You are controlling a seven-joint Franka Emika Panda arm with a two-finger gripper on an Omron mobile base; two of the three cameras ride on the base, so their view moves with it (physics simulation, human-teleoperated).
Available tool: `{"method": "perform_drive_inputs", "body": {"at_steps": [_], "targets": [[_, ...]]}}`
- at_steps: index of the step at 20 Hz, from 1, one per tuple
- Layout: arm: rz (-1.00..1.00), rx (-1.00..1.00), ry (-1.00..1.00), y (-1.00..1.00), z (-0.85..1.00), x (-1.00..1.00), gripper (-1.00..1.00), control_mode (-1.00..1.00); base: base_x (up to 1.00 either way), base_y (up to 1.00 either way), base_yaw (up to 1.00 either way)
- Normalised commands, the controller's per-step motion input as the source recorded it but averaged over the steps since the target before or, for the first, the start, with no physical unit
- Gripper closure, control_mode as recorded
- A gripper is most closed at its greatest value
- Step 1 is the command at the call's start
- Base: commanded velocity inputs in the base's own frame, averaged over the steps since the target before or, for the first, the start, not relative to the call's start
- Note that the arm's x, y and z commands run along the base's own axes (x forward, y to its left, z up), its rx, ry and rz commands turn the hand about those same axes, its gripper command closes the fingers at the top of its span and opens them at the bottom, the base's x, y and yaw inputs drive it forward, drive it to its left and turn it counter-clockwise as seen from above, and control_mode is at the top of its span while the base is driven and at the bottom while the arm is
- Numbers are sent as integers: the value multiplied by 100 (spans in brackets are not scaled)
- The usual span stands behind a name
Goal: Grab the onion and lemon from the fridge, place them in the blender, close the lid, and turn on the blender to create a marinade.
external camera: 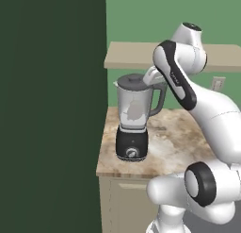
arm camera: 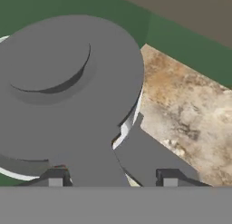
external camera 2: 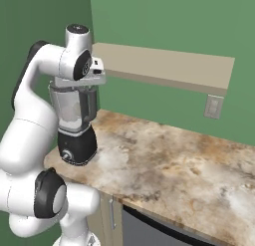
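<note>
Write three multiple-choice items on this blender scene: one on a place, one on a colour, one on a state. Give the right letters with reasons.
1. Where does the blender stand?
A. on the left end of the counter
B. on the wall shelf
C. on the floor

2. What colour is the blender's base?
A. white
B. black
C. yellow

3. Where is the lid?
A. flat on the counter
B. on the jug's mouth
C. on the shelf

Answers: 1 A, both base views show it on the stone top by the dark green wall. 2 B, the squat base with its knob is black. 3 B, the grey disc covers the jug's rim, with the gripper just over the jug's handle.
</note>
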Motion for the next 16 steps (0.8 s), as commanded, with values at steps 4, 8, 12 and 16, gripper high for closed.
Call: {"method": "perform_drive_inputs", "body": {"at_steps": [4,8,12,16], "targets": [[-11,-1,3,-6,0,-6,-100,-100,0,0,0],[-9,-2,0,0,0,-12,-100,-100,0,0,0],[-7,-2,0,0,0,-37,-100,-100,0,0,0],[-11,-1,-12,-5,0,-61,-100,-100,0,0,0]]}}
